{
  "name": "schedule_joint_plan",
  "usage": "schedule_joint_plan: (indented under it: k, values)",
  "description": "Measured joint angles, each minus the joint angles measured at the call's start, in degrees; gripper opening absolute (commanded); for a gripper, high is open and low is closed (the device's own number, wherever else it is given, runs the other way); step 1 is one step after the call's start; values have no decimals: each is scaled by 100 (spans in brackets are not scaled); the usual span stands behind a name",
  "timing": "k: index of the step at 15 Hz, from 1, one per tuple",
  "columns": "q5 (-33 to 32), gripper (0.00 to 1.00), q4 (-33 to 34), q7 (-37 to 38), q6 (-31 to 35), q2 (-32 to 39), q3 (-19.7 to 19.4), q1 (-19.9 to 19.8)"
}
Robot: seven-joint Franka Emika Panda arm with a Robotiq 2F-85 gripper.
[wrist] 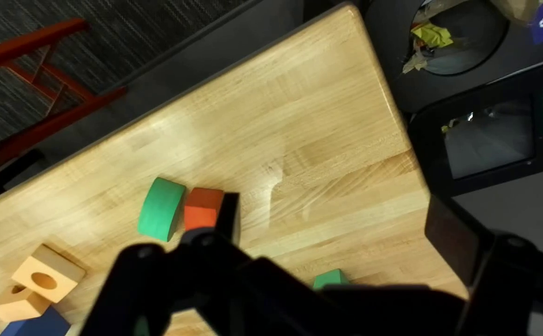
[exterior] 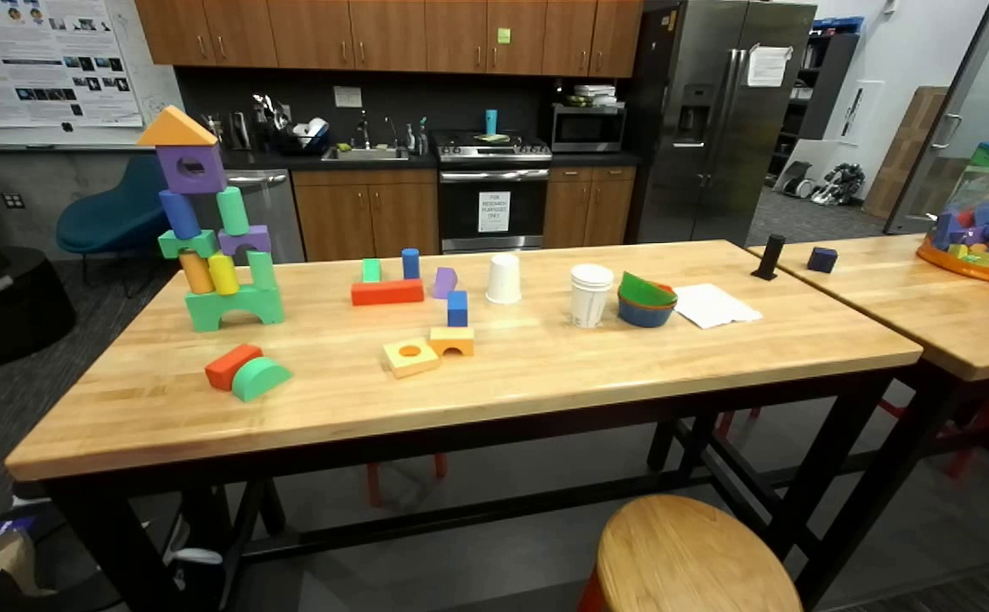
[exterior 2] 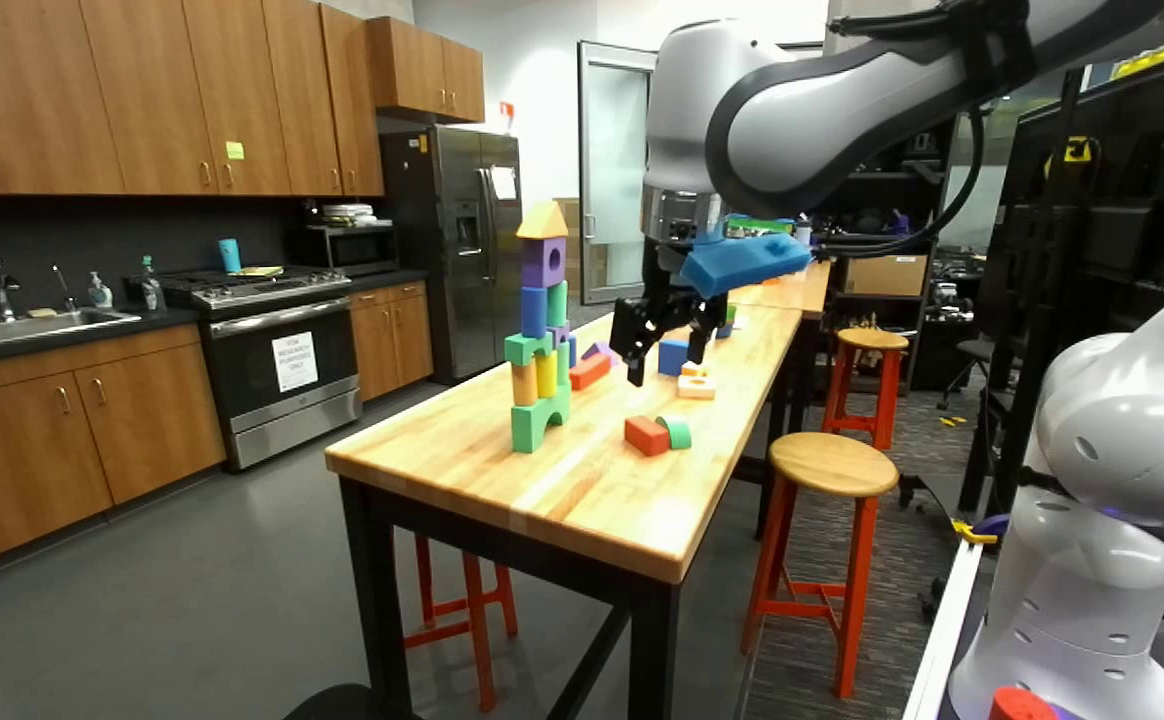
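My gripper [exterior 2: 667, 362] is open above the table; nothing shows between its fingers in the wrist view [wrist: 334, 219]. In the wrist view a red block [wrist: 201, 212] lies beside the left finger, partly hidden by it, with a green half-round block [wrist: 161, 210] next to it. Both also show in an exterior view, the red block [exterior: 233, 365] and the green half-round [exterior: 261, 378]. A tall block tower stands behind them on a green arch [exterior: 235, 306], topped by an orange triangle [exterior: 176, 127]. In the wrist view only a green corner [wrist: 330, 278] shows past the gripper body.
The wooden table [exterior: 545, 382] also bears a long red block [exterior: 387, 292], yellow blocks [exterior: 411, 357], a blue block [exterior: 457, 308], white cups [exterior: 504, 287], bowls [exterior: 646, 313] and a white paper [exterior: 715, 306]. Stools [exterior 2: 832, 465] stand along one side.
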Motion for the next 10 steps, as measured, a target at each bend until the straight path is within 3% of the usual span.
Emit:
schedule_joint_plan:
  k: [4,10]
  values:
    - [-12,100,-237,-45,137,201,-107,45]
    - [-676,100,-405,-931,364,444,-1033,-410]
